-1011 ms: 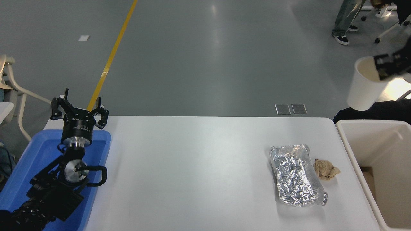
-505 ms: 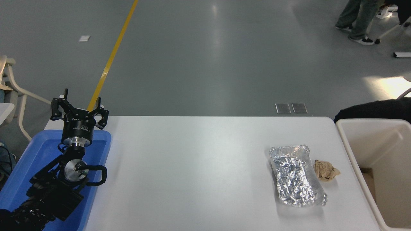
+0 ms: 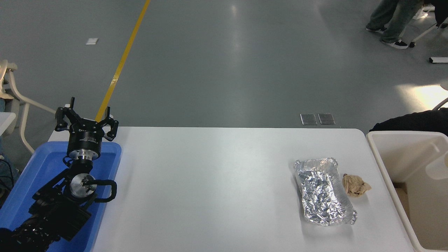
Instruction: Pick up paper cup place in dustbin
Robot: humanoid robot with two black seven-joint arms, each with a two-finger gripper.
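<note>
1. The fingers of the left gripper [image 3: 85, 120] are seen spread and empty, parked over the blue tray [image 3: 38, 168] at far left; the right gripper is out of view.
2. A pale shape, apparently the paper cup [image 3: 437, 167], is seen inside the dustbin [image 3: 385, 168] at far right, well apart from those fingers; its axis cannot be told.

The dustbin [image 3: 385, 164] is standing just off the desk's right end, its long rim running alongside the desk edge. It is large, deep, rectangular and cream-white, with a rounded rim, and is reaching past the picture's right and bottom edges. The paper cup [image 3: 437, 167] is showing inside the dustbin as a pale white shape against the far right wall, blurred and cut by the picture's edge.
</note>
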